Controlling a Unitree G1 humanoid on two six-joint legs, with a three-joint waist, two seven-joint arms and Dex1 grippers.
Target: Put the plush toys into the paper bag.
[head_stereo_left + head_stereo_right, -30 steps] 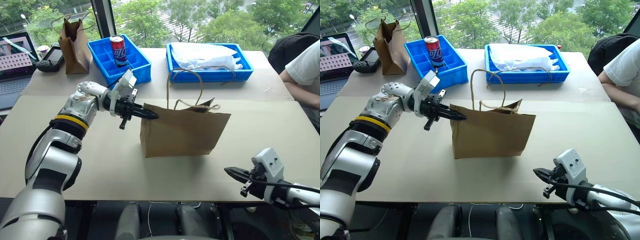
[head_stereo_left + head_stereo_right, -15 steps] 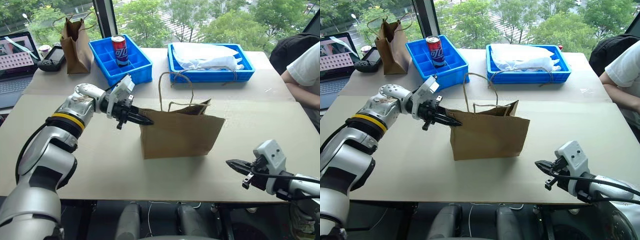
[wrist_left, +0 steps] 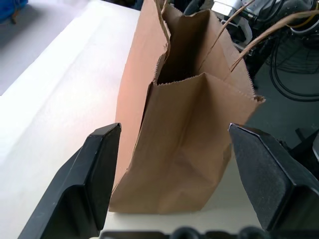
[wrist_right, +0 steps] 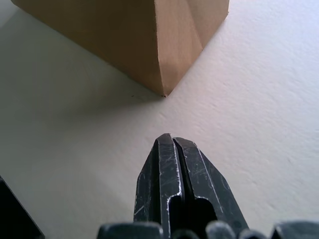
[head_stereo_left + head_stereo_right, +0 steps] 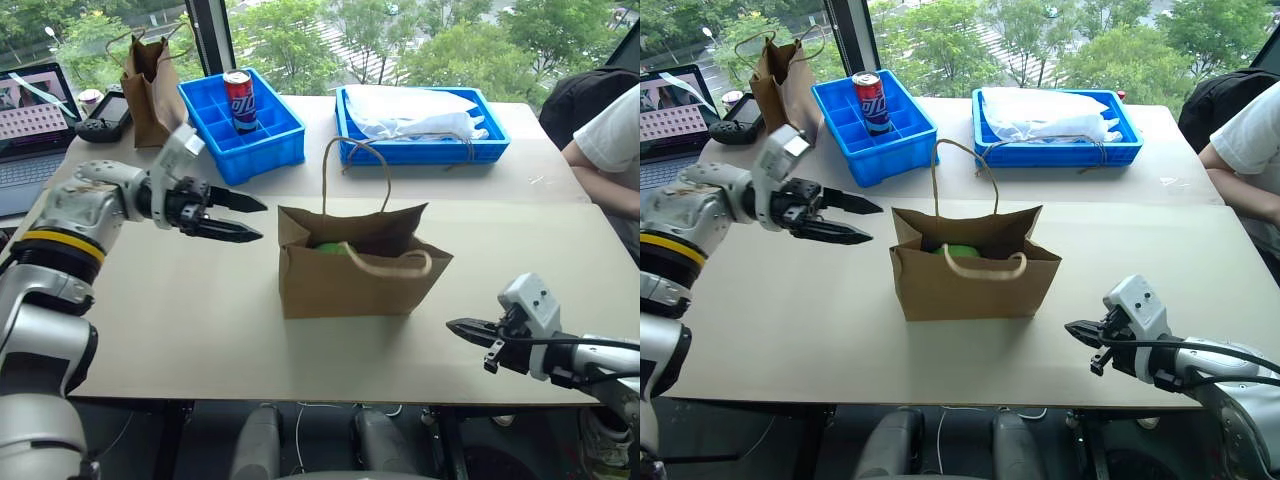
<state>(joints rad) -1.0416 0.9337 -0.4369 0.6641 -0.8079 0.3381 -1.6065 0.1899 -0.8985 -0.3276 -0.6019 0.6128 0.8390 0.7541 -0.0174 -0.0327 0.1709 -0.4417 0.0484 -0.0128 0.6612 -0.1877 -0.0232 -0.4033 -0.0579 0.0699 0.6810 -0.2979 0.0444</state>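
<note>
The paper bag (image 5: 350, 265), plain creased kraft with twine loop handles, stands upright and open-mouthed near the middle of a pale matte table (image 5: 180, 320). A lime green plush toy (image 5: 328, 247) lies inside it. The left gripper (image 5: 245, 218) hovers beside the bag, its black fingers spread and empty. The right gripper (image 5: 458, 329) hangs near the table's front edge, fingers pressed together. Behind stand two blue plastic trays (image 5: 240, 135), a soda can (image 5: 238, 102), a darker paper bag (image 5: 150, 90), and leafy windows.
</note>
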